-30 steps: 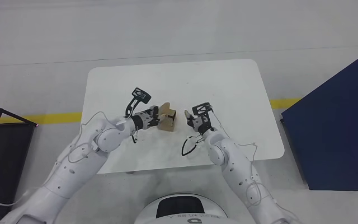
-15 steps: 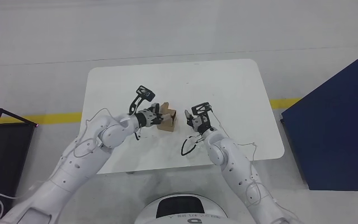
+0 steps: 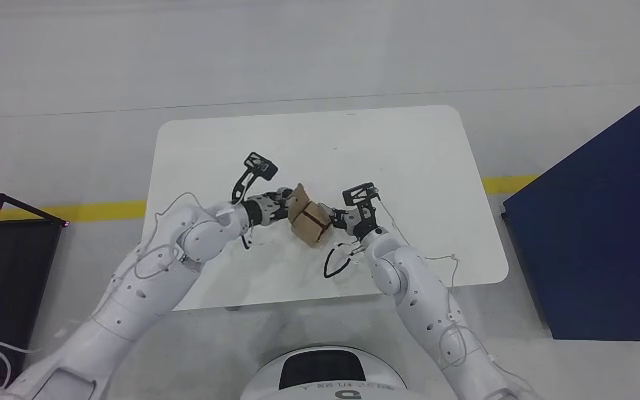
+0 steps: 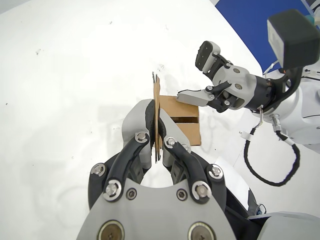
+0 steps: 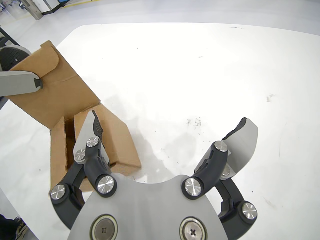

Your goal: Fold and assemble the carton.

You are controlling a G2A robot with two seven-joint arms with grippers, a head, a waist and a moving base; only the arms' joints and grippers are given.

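Seen from above, left gripper [image 4: 157,123] clamps the raised flap [image 4: 156,91] at 10 o'clock of the carton [image 3: 312,224]; right gripper [image 5: 168,122], spread apart, meets it from 3 o'clock

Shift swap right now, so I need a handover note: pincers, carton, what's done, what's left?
Left pincer: shut on the carton's raised flap.
Right pincer: open, one finger against the carton, gripping nothing.
Carton: between the two pincers, near the middle of the table.
Done: body looks squared into a box.
Left: the held flap stands open; fold it in and close the carton.
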